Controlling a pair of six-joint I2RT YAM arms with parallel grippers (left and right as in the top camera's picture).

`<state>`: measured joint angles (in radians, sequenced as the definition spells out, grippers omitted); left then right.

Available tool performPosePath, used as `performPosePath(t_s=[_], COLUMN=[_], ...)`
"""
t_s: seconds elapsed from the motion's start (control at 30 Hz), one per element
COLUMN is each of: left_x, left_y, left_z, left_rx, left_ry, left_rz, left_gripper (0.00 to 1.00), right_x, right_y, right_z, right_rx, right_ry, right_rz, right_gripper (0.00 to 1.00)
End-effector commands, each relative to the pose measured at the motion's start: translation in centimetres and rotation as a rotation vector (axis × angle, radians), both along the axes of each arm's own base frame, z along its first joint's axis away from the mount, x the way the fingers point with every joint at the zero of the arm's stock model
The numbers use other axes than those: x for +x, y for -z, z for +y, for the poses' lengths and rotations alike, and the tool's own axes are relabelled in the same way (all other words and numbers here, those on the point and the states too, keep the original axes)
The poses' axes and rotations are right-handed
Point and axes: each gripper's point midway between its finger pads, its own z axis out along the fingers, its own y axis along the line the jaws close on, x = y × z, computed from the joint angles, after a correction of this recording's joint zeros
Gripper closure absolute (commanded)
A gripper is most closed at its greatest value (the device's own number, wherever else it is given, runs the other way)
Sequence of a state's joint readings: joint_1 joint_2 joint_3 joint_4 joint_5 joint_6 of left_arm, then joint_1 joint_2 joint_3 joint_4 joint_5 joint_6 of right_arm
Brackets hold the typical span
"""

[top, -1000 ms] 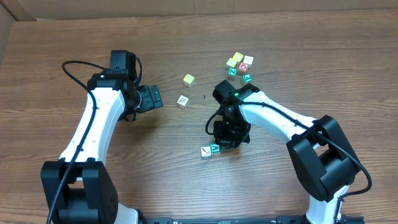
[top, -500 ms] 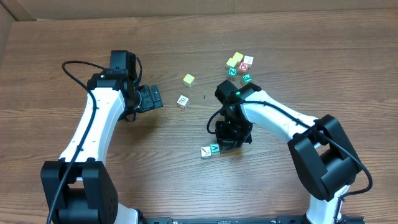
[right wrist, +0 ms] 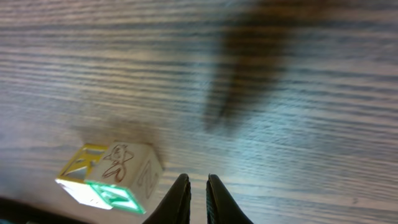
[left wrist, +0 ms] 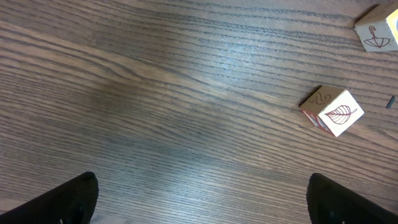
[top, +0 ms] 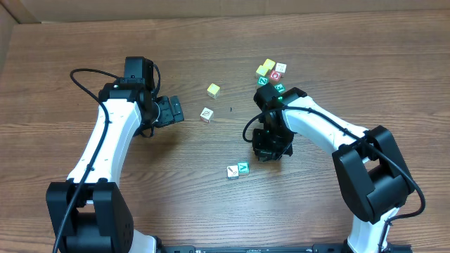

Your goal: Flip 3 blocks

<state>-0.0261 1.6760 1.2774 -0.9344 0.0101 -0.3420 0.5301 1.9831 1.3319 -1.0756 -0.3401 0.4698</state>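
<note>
A white-faced block (top: 233, 171) and a teal-green block (top: 243, 168) with a white V-like letter sit touching near the table's middle. In the right wrist view the white-faced block (right wrist: 121, 163) and teal-green block (right wrist: 112, 194) lie just left of my fingertips. My right gripper (top: 266, 150) (right wrist: 199, 186) hovers up and right of the pair, nearly shut with only a thin slit and nothing in it. A third white block (top: 206, 114) (left wrist: 333, 112) with a leaf mark lies right of my left gripper (top: 173, 111) (left wrist: 208, 208), which stands wide open and empty.
A yellow cube (top: 213, 89) (left wrist: 378, 34) rests beyond the leaf block. A cluster of several cubes (top: 271, 75), yellow, white, red and green, sits at the back right, close behind my right arm. Cardboard edges the table's far side and left corner.
My right gripper has drawn back up and to the right, away from the white and teal pair, and its jaws have parted a hair. The blocks and left arm stayed put.
</note>
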Motion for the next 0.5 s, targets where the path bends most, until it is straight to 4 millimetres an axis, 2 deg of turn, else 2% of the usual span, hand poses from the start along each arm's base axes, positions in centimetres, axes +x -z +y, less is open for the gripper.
performPosePath(t_s=[0.0,0.07,0.2,0.27,0.4,0.47], left_x=[0.4,0.4,0.4,0.4,0.4,0.4], left_y=[-0.31,-0.31,-0.31,-0.31,-0.31,-0.31], left_z=[0.16,0.16,0.16,0.16,0.16,0.17], left_rx=[0.007,0.007,0.007,0.007,0.007,0.007], left_ry=[-0.016,-0.016,-0.016,-0.016,-0.016,-0.016], left_rz=[-0.011,-0.011,-0.011,-0.011,-0.011,-0.011], left_gripper=[0.0,0.0,0.0,0.0,0.0,0.0], right_x=[0.71,0.82,1.07,1.18,1.24,1.28], right_y=[-0.56,-0.55,-0.53,-0.53,-0.53,-0.52], right_z=[-0.79,-0.72,-0.58,-0.51,-0.48,-0.46], right_rx=[-0.034,-0.031,-0.025,-0.022,-0.021,-0.021], right_ry=[-0.009,-0.009,-0.008,-0.008,-0.008,-0.008], right_rz=[-0.057,-0.062,-0.072,-0.077,-0.079,-0.081], right_gripper=[0.88,0.87,0.75,0.73,0.73,0.77])
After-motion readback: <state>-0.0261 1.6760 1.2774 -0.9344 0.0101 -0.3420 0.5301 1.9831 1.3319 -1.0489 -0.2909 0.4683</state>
